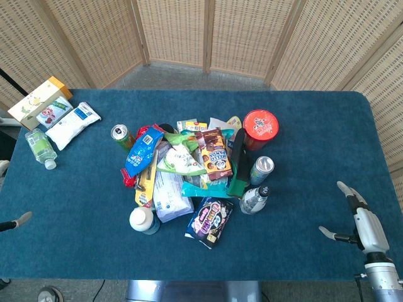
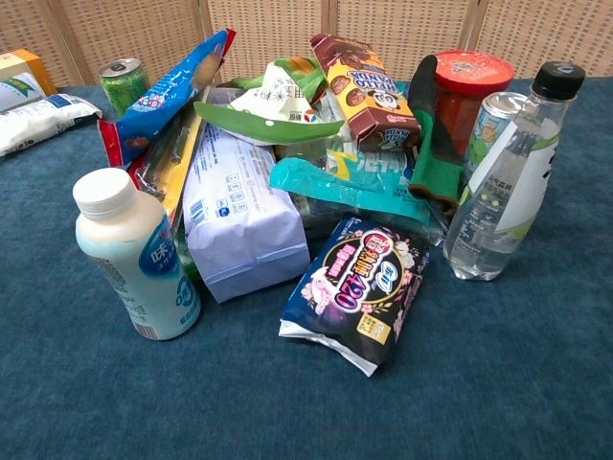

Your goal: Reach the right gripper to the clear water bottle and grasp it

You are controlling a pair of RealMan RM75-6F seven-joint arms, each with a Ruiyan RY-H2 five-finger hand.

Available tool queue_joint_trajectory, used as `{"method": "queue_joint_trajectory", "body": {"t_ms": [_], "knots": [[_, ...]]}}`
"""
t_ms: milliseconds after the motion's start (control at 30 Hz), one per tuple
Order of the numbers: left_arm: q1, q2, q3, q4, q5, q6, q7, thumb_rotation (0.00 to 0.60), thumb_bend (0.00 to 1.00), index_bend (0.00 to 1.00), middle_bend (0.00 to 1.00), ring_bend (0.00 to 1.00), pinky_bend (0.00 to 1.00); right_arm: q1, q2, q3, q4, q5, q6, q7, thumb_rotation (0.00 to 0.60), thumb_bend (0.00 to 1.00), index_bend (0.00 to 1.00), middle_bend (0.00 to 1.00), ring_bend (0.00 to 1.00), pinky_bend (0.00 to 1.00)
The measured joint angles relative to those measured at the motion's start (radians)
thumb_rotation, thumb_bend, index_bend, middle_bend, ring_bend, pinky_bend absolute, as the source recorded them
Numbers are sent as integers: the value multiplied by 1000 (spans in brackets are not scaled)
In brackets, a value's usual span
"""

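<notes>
— Status on the reach?

— Barely begun. My right hand (image 1: 356, 217) sits at the table's (image 1: 302, 138) right edge, fingers spread, holding nothing, well apart from the pile.

— And the target?

— The clear water bottle (image 1: 255, 199) stands upright at the pile's right side, black cap on, just beside the silver can (image 1: 262, 168) and near the dark purple pack of sanitary pads. Chest view shows its near side free of clutter.

— What remains?

— Everything, I judge: cross the open cloth, wrap the bottle, close. My left hand (image 1: 17, 221) is only a sliver at the left edge; I cannot tell its state.
</notes>
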Motion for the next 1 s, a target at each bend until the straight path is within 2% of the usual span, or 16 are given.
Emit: {"method": "queue_joint_trajectory", "body": {"t_ms": [233, 467, 800, 1000], "knots": [[-4, -12, -5, 2, -10, 4, 22, 600, 0, 59, 0, 0, 0, 4, -14, -7, 10, 1, -16, -12, 600, 0, 0, 0, 0, 0], [0, -4, -12, 7, -16, 10, -17, 600, 0, 59, 0, 0, 0, 12, -55, -8, -13, 2, -28, -8, 600, 0, 0, 0, 0, 0], [4, 2, -11, 8, -8, 16, -32, 600, 0, 59, 0, 0, 0, 73, -187, 37, -50, 39, -77, -17, 600, 0, 0, 0, 0, 0], [-4, 4, -8, 16, -4, -13, -64, 600, 0, 59, 0, 0, 0, 88, -231, 58, -77, 61, -79, -3, 600, 0, 0, 0, 0, 0]]}}
